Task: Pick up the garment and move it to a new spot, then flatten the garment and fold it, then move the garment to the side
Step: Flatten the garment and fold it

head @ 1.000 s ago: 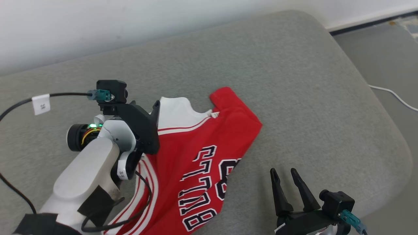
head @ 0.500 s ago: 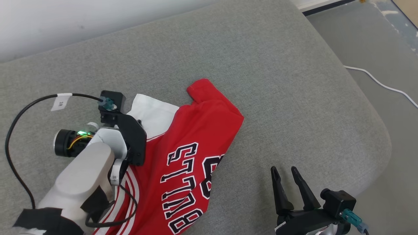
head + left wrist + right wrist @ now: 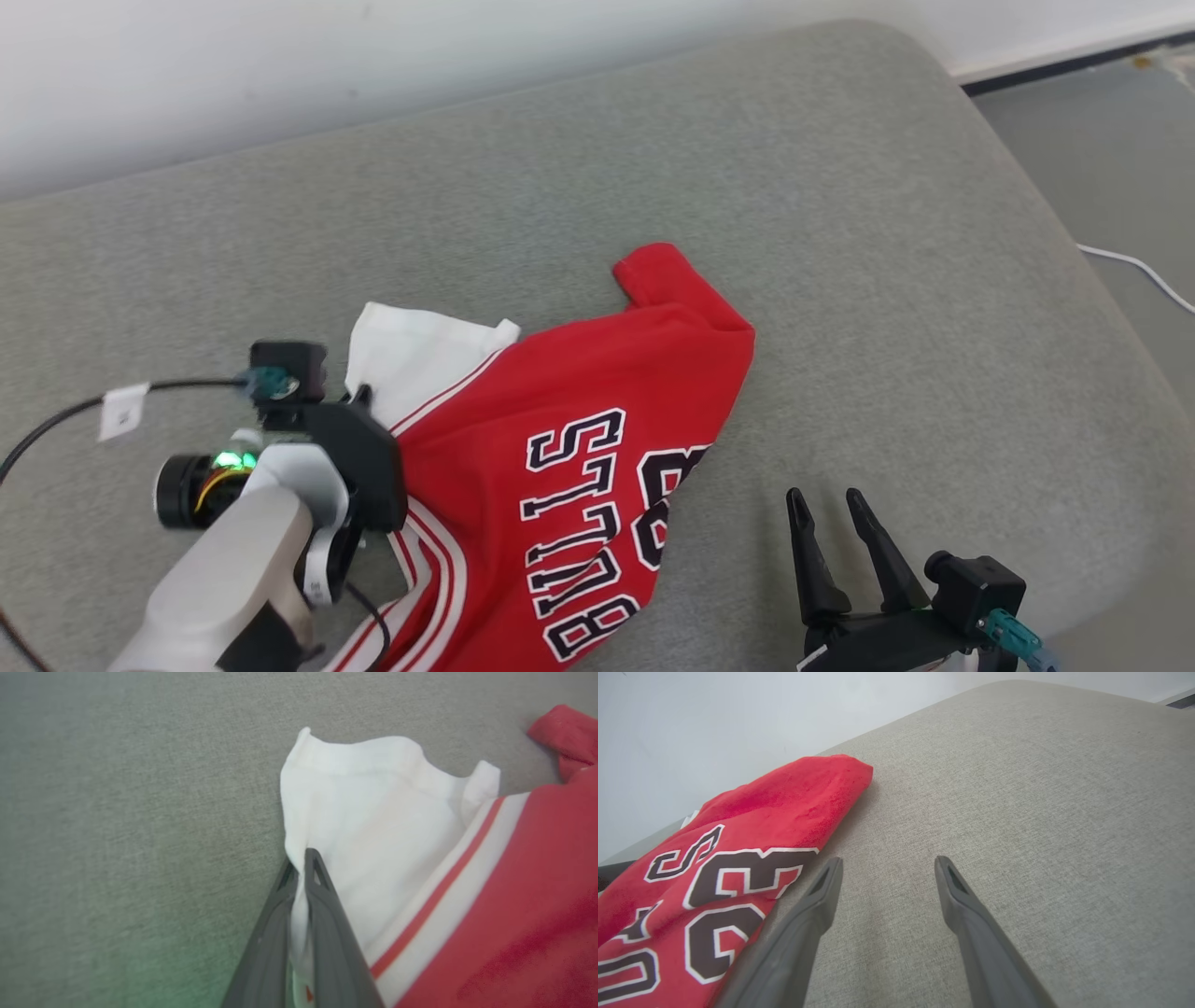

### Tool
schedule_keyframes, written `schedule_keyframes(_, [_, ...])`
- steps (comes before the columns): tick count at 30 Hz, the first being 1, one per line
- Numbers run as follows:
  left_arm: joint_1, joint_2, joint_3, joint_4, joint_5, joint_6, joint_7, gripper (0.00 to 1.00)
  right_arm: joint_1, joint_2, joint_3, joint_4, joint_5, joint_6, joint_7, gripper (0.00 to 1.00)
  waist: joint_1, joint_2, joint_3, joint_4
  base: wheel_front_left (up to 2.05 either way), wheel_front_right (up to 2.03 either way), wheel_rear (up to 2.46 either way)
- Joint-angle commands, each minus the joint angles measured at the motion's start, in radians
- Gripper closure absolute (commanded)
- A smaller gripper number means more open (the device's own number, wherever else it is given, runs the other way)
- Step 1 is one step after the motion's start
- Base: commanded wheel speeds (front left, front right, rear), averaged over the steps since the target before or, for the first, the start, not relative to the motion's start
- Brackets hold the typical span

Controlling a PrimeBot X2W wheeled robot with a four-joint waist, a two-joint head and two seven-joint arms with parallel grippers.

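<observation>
Left fingers [image 3: 328, 933] pinch the white edge of the garment [image 3: 597, 373]; right fingers [image 3: 971, 924] stand spread

Left gripper [image 3: 302, 861] pinches the white corner of the shirt [image 3: 597, 373], fingers pressed together, pale forearm [image 3: 224, 569] angled in. Right gripper [image 3: 825, 501] hangs just right of the shirt, fingers spread.

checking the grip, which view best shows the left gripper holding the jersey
Left wrist view: the left gripper is shut on the white edge of the jersey, pinched between its fingers. Head view hides the pinch behind the gripper; right wrist view shows the jersey's red lettered part.
</observation>
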Motion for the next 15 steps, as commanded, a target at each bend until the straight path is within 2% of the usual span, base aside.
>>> schedule_keyframes(1, [0.030, 0.011, 0.005, 0.000, -0.012, 0.005, -0.007, 1.00, 0.010, 0.003, -0.002, -0.002, -0.007, -0.002, 0.000, 0.00, 0.0000, -0.0001, -0.022, 0.038, 0.00, 0.00, 0.00])
schedule_keyframes(8, [0.156, 0.043, 0.062, -0.098, -0.053, 0.060, -0.095, 1.00, 0.008, 0.002, -0.018, -0.006, -0.022, -0.002, 0.000, 0.00, 0.0000, -0.0001, -0.026, 0.095, 0.00, 0.00, 0.00])
schedule_keyframes(15, [0.241, 0.062, 0.133, -0.193, -0.083, 0.112, -0.224, 1.00, 0.001, 0.002, -0.025, -0.003, -0.024, -0.002, 0.000, 0.00, 0.0000, -0.0001, -0.026, 0.117, 0.00, 0.00, 0.00])
